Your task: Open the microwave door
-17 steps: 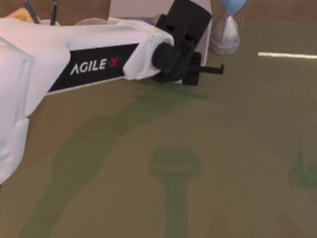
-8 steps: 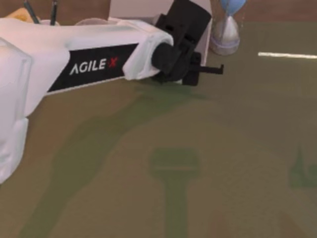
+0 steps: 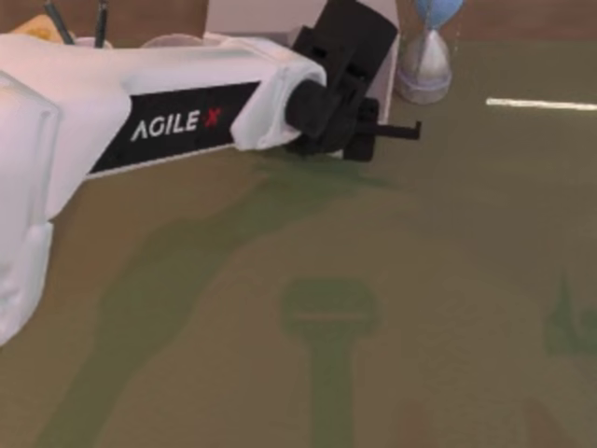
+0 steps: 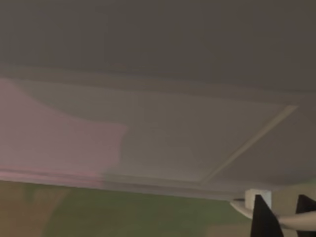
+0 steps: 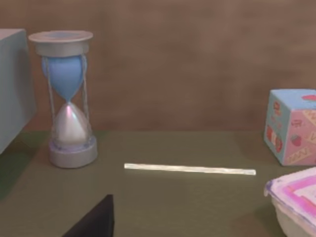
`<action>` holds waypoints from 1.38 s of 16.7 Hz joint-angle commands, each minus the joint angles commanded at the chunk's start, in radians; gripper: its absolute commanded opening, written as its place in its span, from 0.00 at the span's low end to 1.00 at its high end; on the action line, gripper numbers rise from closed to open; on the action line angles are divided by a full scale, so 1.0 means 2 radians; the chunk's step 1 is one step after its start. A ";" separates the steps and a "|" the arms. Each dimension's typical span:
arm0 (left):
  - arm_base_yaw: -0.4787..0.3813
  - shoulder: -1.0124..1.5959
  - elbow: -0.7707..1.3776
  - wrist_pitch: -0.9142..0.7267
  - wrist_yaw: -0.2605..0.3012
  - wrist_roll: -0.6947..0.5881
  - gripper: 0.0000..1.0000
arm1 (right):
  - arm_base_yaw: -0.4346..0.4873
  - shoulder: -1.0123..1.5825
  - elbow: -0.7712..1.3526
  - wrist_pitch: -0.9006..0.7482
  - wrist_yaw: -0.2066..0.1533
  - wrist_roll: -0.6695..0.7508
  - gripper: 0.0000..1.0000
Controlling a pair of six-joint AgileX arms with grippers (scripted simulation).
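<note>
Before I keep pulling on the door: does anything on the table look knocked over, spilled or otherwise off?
Nothing stands out. The hourglass stands upright beside the microwave, the thin white stick lies flat on the table, and the left gripper is at the microwave's front.

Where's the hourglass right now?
The hourglass stands at the table's far edge in the top view, right of centre, just right of the microwave and the left gripper, with a thin rod to its right.
</note>
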 joint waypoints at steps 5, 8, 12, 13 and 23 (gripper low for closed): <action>-0.004 0.001 0.000 0.000 0.004 -0.001 0.00 | 0.000 0.000 0.000 0.000 0.000 0.000 1.00; 0.000 -0.009 -0.013 0.008 0.010 0.010 0.00 | 0.000 0.000 0.000 0.000 0.000 0.000 1.00; 0.004 -0.017 -0.028 0.017 0.017 0.022 0.00 | 0.000 0.000 0.000 0.000 0.000 0.000 1.00; 0.004 -0.017 -0.028 0.017 0.017 0.022 0.00 | 0.000 0.000 0.000 0.000 0.000 0.000 1.00; 0.004 -0.017 -0.028 0.017 0.017 0.022 0.00 | 0.000 0.000 0.000 0.000 0.000 0.000 1.00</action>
